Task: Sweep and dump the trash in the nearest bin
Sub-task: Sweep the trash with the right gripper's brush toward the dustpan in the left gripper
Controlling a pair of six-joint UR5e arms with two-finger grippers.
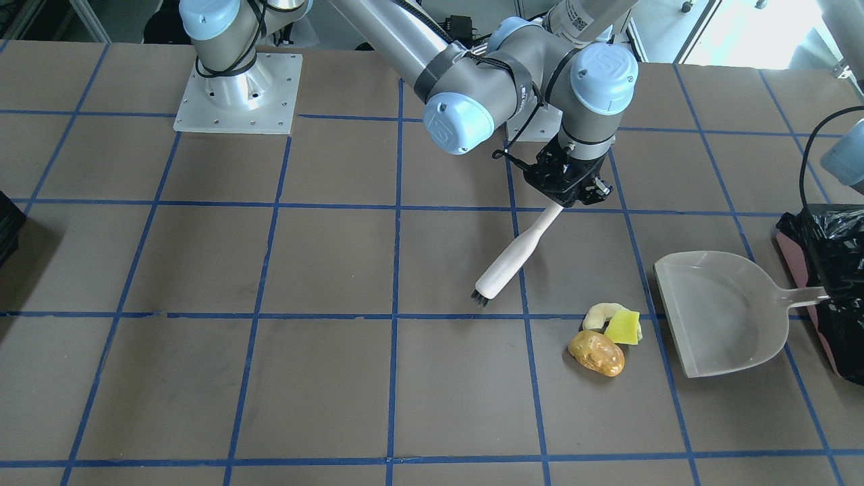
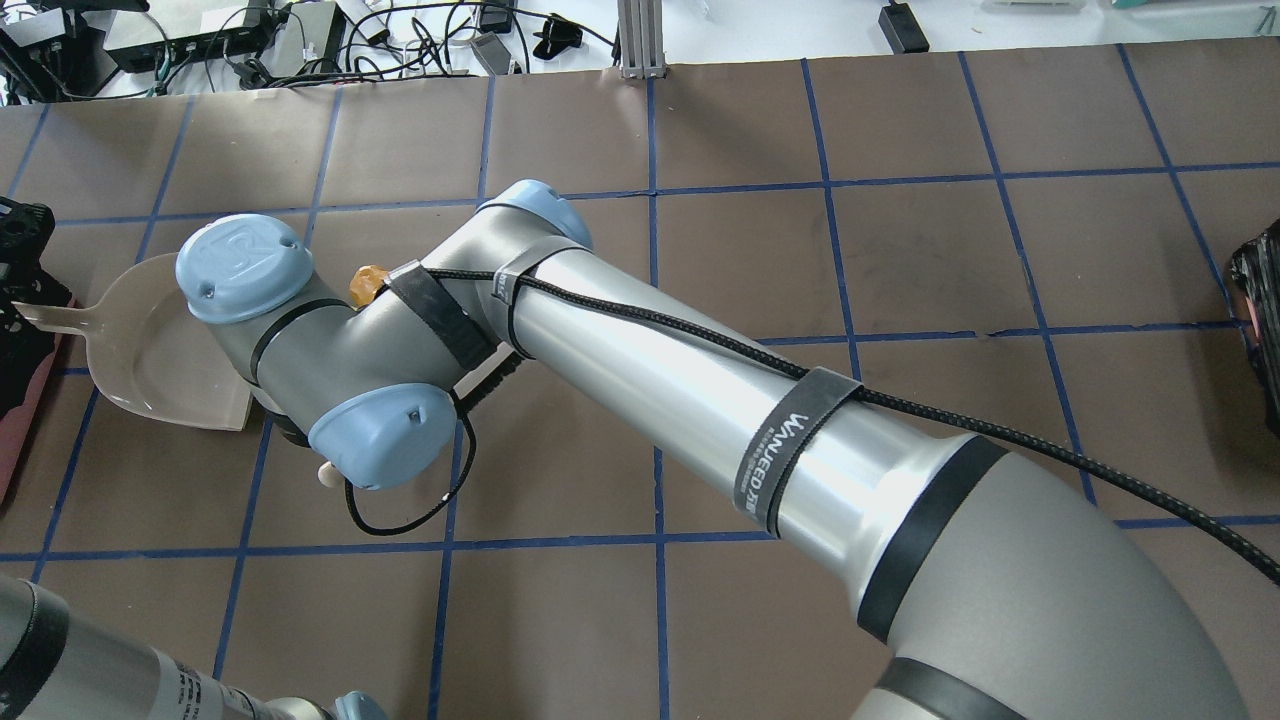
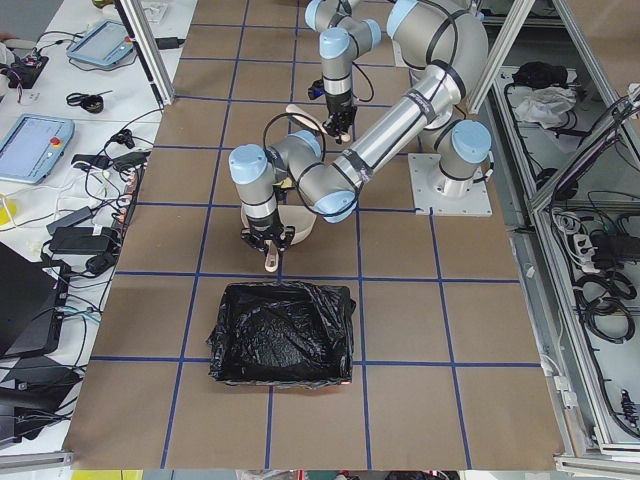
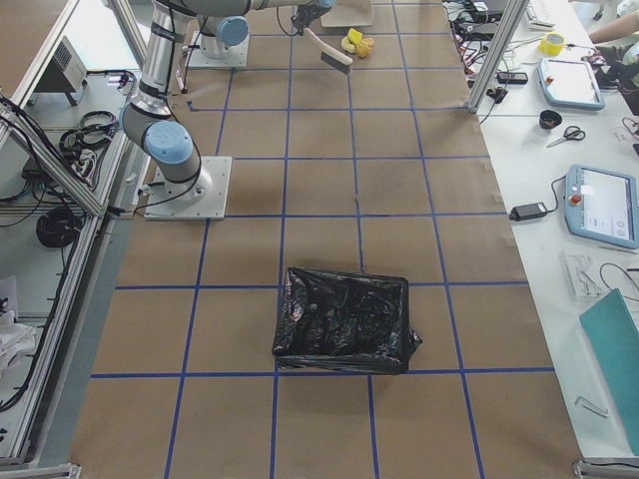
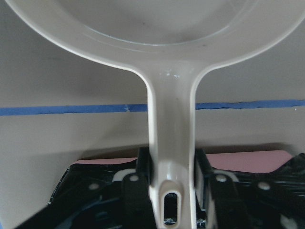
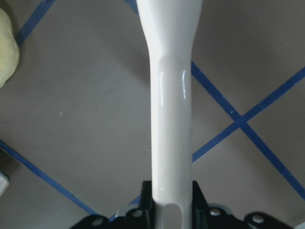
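— Cream dustpan (image 1: 725,317), handle clenched in our left jaws, its lip just beside the trash (image 1: 605,341).
— Our right jaws grip the brush (image 1: 514,252); we see bare desk (image 1: 337,263) between it and the trash, bin (image 1: 833,250) behind the dustpan.

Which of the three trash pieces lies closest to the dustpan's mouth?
The yellow-green wedge; the cream curved piece and the orange-brown lump both sit farther from the dustpan.

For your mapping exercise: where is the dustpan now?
Front-facing view, right side: the dustpan sits between the trash and the bin, handle gripped by the left end effector.
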